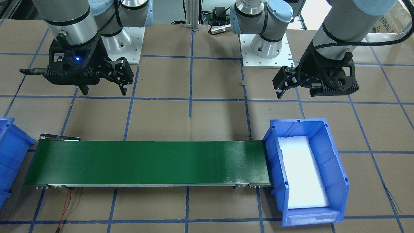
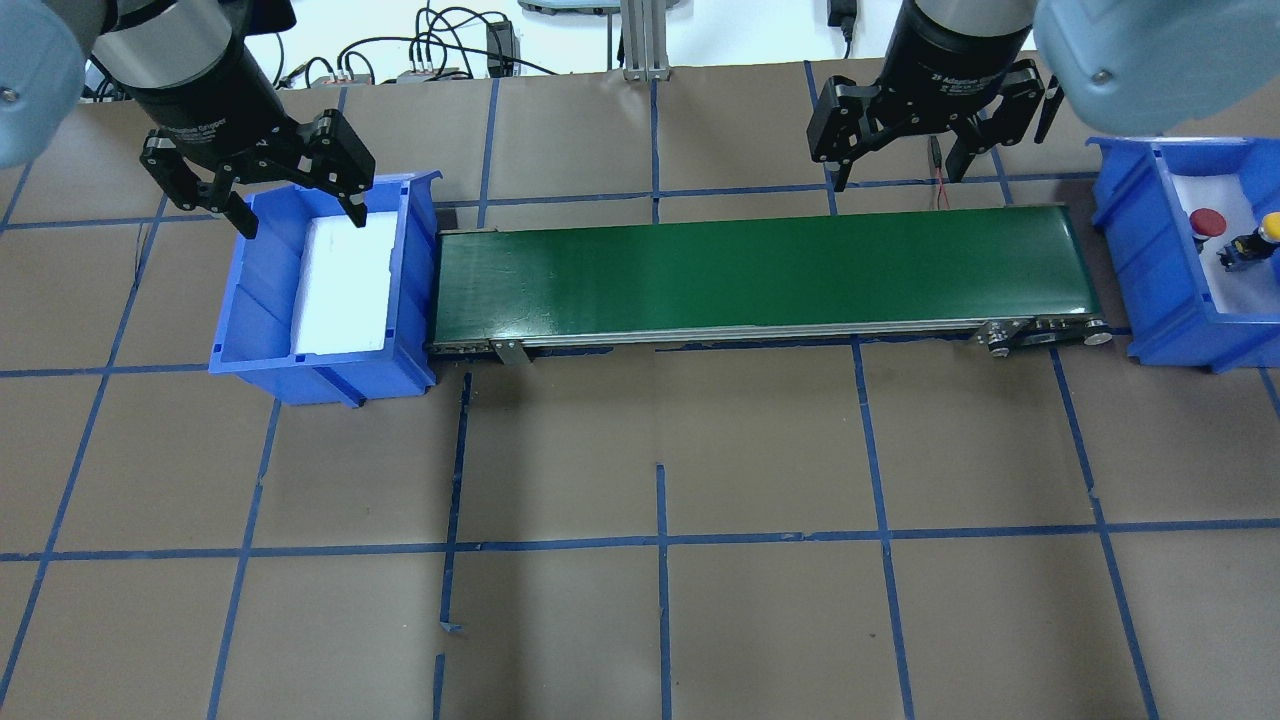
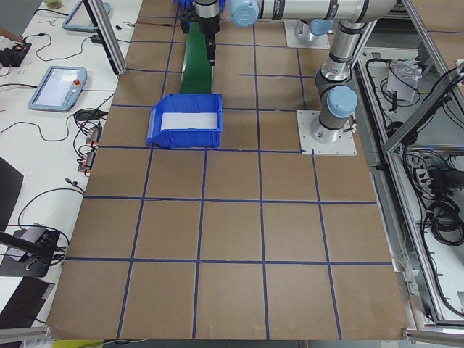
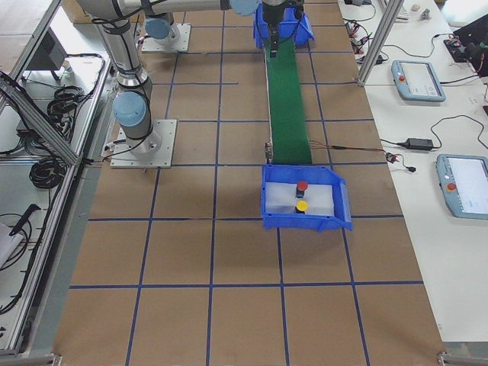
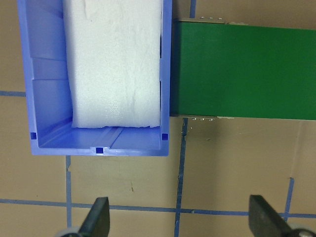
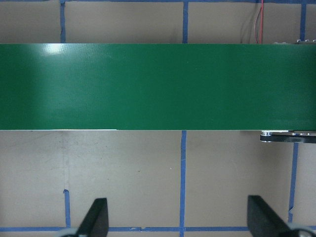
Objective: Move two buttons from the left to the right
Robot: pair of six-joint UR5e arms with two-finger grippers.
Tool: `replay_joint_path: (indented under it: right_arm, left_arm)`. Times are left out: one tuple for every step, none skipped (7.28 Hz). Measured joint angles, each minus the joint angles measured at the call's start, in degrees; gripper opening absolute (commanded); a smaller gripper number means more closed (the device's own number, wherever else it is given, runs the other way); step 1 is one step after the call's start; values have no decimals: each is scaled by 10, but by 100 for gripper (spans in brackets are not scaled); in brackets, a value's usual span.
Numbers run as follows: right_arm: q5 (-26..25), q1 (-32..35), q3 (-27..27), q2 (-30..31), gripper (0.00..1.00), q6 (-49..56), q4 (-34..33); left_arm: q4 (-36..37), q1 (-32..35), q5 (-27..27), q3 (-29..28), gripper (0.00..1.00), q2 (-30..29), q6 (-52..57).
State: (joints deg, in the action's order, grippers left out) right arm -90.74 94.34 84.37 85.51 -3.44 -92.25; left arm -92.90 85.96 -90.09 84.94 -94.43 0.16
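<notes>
- Evidently the transfer is complete or nearly so, in my judgement; the red button and the yellow button both sit inside the right bin, just beside the 3 o'clock end of the conveyor belt in the overhead view; the red one lies at 9 o'clock of the yellow, near it but apart; whether each stands upright cannot be told at this size.
- The left bin, set against the 9 o'clock end of the belt, shows only its white foam liner; the liner is presumably there to cushion parts and stop them sliding; similar white padding lies under the buttons in the right bin.
- The belt bridges the two bins, so a part laid on one end can be carried within the other arm's reach; no part shows on it.
- The left end effector hovers over the 12 o'clock edge of the left bin, fingers spread wide, holding nothing; its wrist view looks straight down on bin and table.
- The right end effector hovers at the 12 o'clock side of the belt, toward its 3 o'clock end, likewise spread wide and holding nothing; it is well apart from the right bin.
- Judgement: nothing is left to grasp in the left bin; both arms stand raised off the work, a posture consistent with parking.
</notes>
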Motion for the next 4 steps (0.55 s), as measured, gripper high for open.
replay_joint_path:
  right_arm:
    - [1,0,0,0,100,1,0]
    - [2,0,-1,-1,100,3,-1]
    - [3,0,-3,-1,100,5,-1]
    - [3,0,-3,-2,100,6,-1]
  left_arm:
    - [0,0,0,0,100,0,0]
    - [0,0,0,0,100,0,-1]
    - [0,0,0,0,100,0,-1]
    - [0,0,0,0,100,0,-1]
